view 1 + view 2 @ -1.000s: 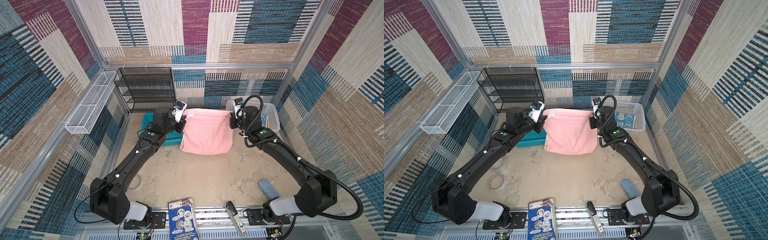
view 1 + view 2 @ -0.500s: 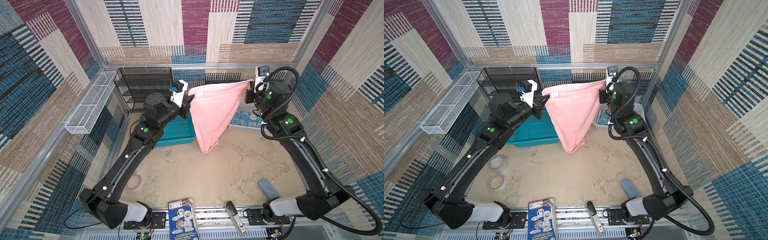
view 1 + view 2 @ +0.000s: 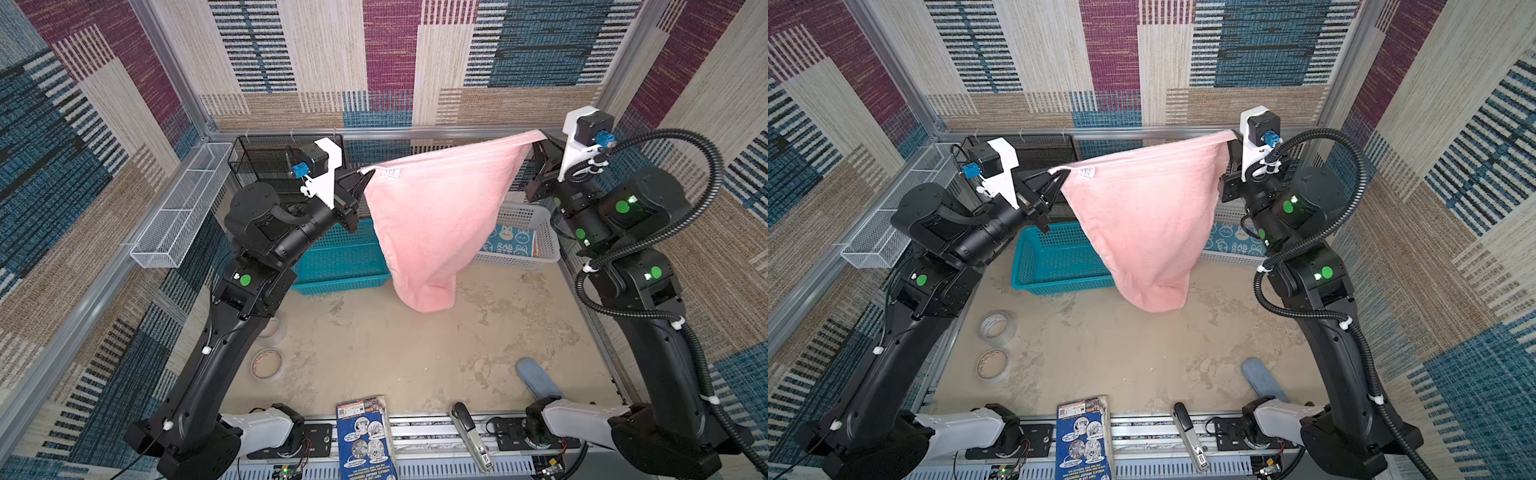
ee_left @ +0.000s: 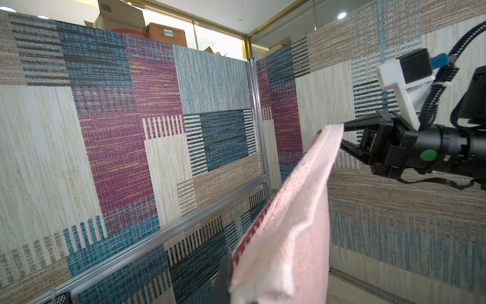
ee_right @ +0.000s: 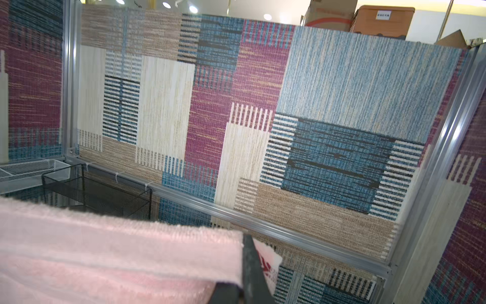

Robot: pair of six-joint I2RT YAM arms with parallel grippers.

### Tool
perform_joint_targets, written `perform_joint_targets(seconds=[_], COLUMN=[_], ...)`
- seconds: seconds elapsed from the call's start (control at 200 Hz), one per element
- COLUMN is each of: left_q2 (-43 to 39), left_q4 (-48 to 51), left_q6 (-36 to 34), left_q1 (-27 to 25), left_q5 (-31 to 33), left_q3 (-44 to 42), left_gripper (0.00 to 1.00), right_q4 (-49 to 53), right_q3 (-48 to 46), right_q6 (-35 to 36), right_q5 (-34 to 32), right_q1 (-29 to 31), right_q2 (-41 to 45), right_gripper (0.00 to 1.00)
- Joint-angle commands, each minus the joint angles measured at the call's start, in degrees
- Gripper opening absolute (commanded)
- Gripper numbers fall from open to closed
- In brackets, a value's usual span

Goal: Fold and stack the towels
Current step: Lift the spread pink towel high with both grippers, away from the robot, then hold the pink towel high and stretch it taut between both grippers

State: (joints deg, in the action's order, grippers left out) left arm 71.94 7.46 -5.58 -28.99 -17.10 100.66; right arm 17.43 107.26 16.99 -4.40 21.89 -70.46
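A plain pink towel [image 3: 428, 224] [image 3: 1142, 224] hangs in the air over the back of the table, stretched between my two grippers and sagging to a rounded point above the tabletop. My left gripper [image 3: 365, 175] [image 3: 1061, 174] is shut on the corner with the white label. My right gripper [image 3: 538, 144] [image 3: 1229, 137] is shut on the opposite corner, held somewhat higher. The left wrist view shows the pink towel [image 4: 289, 237] running up to the right gripper [image 4: 342, 136]. In the right wrist view the pink towel [image 5: 105, 250] sits against a dark finger [image 5: 252, 263]. A blue printed towel [image 3: 511, 242] [image 3: 1235, 245] lies in the white basket.
A teal basket [image 3: 340, 266] stands under the left gripper, and a white basket [image 3: 536, 216] at the back right. A black wire rack [image 3: 266, 162] and white wire shelf [image 3: 183, 203] line the back left. Tape rolls [image 3: 266, 363], a blue box [image 3: 363, 436] and a blue object [image 3: 536, 378] lie near the front.
Both arms have risen from low over the table, lifting the pink towel higher. It went from hanging low to hanging in a sag, the right end highest.
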Motion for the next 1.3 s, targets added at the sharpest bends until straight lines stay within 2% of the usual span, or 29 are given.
perform_joint_targets(seconds=[0.0, 0.185, 0.32, 0.781, 1.042, 1.297], left_q2=[-0.9, -2.7, -4.2, -12.7, -13.5, -14.9], left_q4=[-1.0, -3.5, -4.8, -9.3, -8.7, -7.5], left_q6=[1.5, 3.4, 3.6, 4.5, 1.5, 1.2], left_q1=[0.2, 0.2, 0.2, 0.2, 0.3, 0.2], left_q5=[0.8, -1.3, -1.8, -4.1, -1.0, -2.2], left_q3=[2.1, 3.6, 4.0, -2.6, -4.0, -3.3], left_gripper=[0.0, 0.0, 0.0, 0.0, 0.0, 0.0], right_q4=[-4.8, -5.1, -4.7, -4.3, -3.4, -1.5], right_q3=[2.6, 7.2, 9.5, 6.8, 5.8, 8.0], right_q6=[0.4, -0.5, -1.2, -4.3, -4.6, -5.9], right_q5=[2.3, 8.0, 9.5, 15.4, 13.4, 20.4], right_q1=[-0.2, -0.2, -0.1, -0.1, -0.1, -0.1], right_q2=[1.3, 1.7, 2.0, 6.5, 6.8, 6.0], right_gripper=[0.0, 0.0, 0.0, 0.0, 0.0, 0.0])
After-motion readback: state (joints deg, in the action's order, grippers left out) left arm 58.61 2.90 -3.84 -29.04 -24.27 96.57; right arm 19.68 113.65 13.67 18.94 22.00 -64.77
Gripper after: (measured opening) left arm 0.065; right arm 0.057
